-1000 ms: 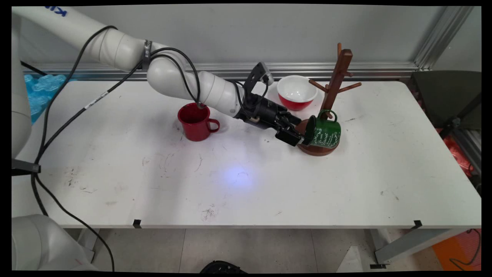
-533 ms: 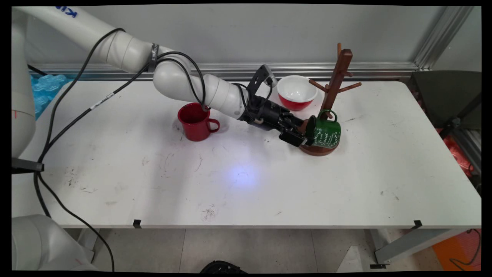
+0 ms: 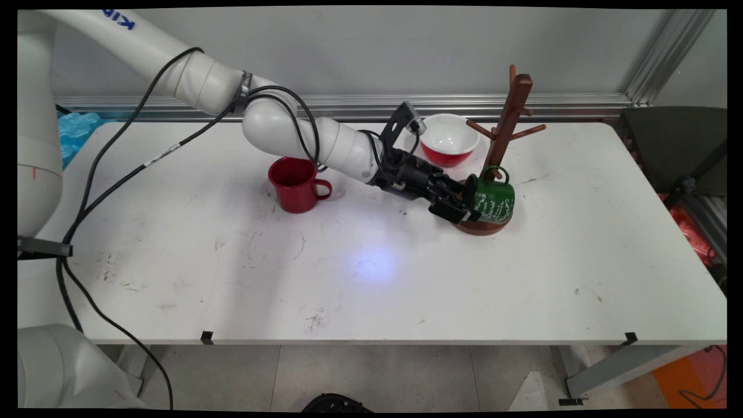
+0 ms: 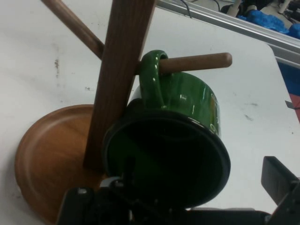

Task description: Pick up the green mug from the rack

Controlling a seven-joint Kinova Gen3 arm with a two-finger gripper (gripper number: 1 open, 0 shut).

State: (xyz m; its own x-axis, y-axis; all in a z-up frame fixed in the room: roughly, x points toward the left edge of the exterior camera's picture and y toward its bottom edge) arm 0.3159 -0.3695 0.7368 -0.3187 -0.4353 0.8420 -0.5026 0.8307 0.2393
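Note:
A green enamel mug [image 3: 492, 200] [image 4: 187, 93] hangs by its handle on a low peg [image 4: 197, 62] of a brown wooden mug tree [image 3: 508, 116] [image 4: 122, 70]. The mug's mouth faces my gripper [image 3: 458, 209] [image 4: 204, 183]. The gripper is open and straddles the mug's rim. One finger reaches into the dark mouth, and the other finger [image 4: 280, 180] stands outside the wall, clear of it. The tree's round base [image 3: 482, 226] [image 4: 47, 154] lies just under the mug.
A red mug [image 3: 296, 186] stands upright left of the arm's wrist. A red bowl with a white inside [image 3: 448, 139] sits behind the gripper, next to the tree. The tree's upper pegs [image 3: 531, 130] are bare. Black cables hang from the arm.
The arm has moved to the right, bringing the gripper up to the green mug's mouth and over its rim. The mug still hangs on its peg.

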